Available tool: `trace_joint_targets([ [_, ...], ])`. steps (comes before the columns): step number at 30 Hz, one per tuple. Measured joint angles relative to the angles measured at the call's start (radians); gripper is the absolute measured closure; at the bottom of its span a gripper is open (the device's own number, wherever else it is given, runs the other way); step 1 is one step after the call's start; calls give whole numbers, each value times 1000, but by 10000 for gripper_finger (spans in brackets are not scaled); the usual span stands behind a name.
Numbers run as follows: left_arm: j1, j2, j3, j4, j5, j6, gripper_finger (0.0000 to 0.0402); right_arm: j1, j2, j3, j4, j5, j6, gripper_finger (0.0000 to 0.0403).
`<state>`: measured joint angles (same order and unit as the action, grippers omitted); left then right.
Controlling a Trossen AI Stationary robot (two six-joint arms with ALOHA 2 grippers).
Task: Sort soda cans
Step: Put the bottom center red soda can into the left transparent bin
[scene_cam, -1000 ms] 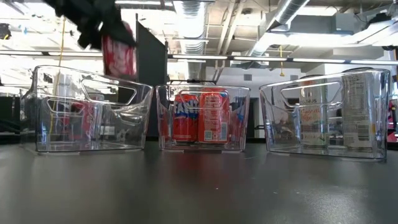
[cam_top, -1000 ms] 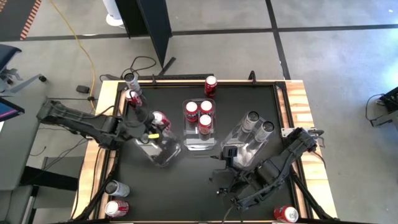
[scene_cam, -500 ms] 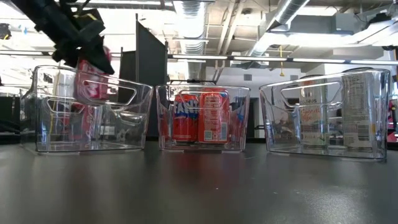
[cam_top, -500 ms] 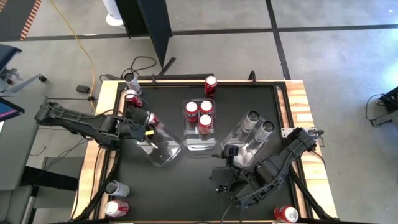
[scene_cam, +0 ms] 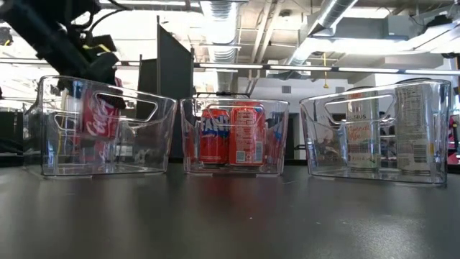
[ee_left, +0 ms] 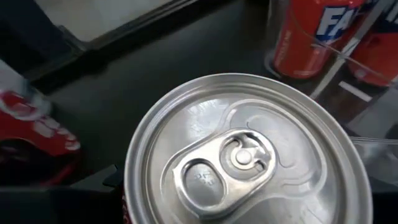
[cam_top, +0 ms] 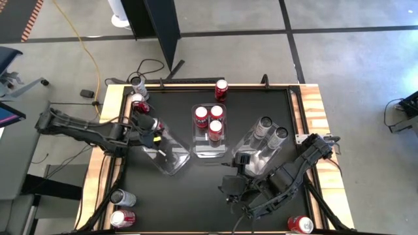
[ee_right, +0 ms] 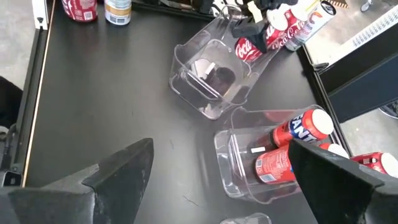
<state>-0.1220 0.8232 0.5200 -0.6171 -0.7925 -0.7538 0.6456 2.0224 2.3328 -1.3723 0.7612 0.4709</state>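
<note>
My left gripper (cam_top: 147, 128) is shut on a red soda can (scene_cam: 100, 119) with white lettering, inside the far end of the left clear bin (cam_top: 171, 158). The can's silver top (ee_left: 249, 155) fills the left wrist view. The middle bin (cam_top: 209, 149) holds three red cans (cam_top: 215, 111) standing upright. The right bin (cam_top: 256, 162) holds two silver-grey cans (cam_top: 263, 125). My right gripper (ee_right: 224, 180) is open and waits well above the table near the table's near edge, in front of the right bin. My left gripper holds the red can by the upper part of its side wall (scene_cam: 95, 101), pinched between the two fingers, which come from above, slanting in from the table's left. The can is tilted and hangs inside the bin, above the bin's floor. In the wrist view the can's top hides the fingertips.
Loose cans stand around the table: a silver one (cam_top: 137, 83) and a red one (cam_top: 138, 100) at the far left corner, a red one (cam_top: 221, 88) at the far edge, a silver (cam_top: 122, 198) and a red (cam_top: 122, 218) near left, a red (cam_top: 300, 225) near right.
My left gripper has moved down and toward the table's left, carrying the red can from above the left bin's rim down into the bin. The can has stayed shut in the fingers and has tipped slightly.
</note>
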Motion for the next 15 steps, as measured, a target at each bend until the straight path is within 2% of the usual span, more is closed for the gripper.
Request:
trace_joint_targets([
  [15, 61, 0, -150, 210, -19, 24, 115, 0, 0, 0, 29, 0, 0, 14],
])
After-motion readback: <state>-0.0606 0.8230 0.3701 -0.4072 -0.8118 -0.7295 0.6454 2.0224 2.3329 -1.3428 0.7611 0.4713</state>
